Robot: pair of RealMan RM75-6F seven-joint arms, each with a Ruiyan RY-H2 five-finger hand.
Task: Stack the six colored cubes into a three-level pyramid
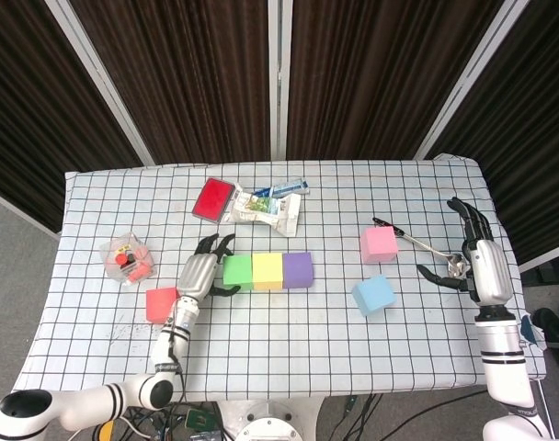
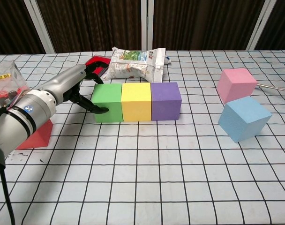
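A green cube (image 1: pixel 237 271) (image 2: pixel 108 102), a yellow cube (image 1: pixel 267 270) (image 2: pixel 136 101) and a purple cube (image 1: pixel 297 269) (image 2: pixel 165 100) stand side by side in a touching row at the table's middle. My left hand (image 1: pixel 202 272) (image 2: pixel 67 89) rests against the green cube's left face, fingers spread, holding nothing. A red cube (image 1: pixel 160 304) (image 2: pixel 36 133) lies behind that hand's wrist. A pink cube (image 1: pixel 379 243) (image 2: pixel 236 84) and a tilted blue cube (image 1: pixel 374 294) (image 2: pixel 244 118) sit to the right. My right hand (image 1: pixel 475 261) hovers open near the right edge.
A snack bag (image 1: pixel 263 207) (image 2: pixel 135 63) and a red flat box (image 1: pixel 212 198) (image 2: pixel 98 63) lie behind the row. A clear container (image 1: pixel 126 258) (image 2: pixel 5 83) of small items stands at the left. A metal spoon (image 1: pixel 427 245) lies beside my right hand.
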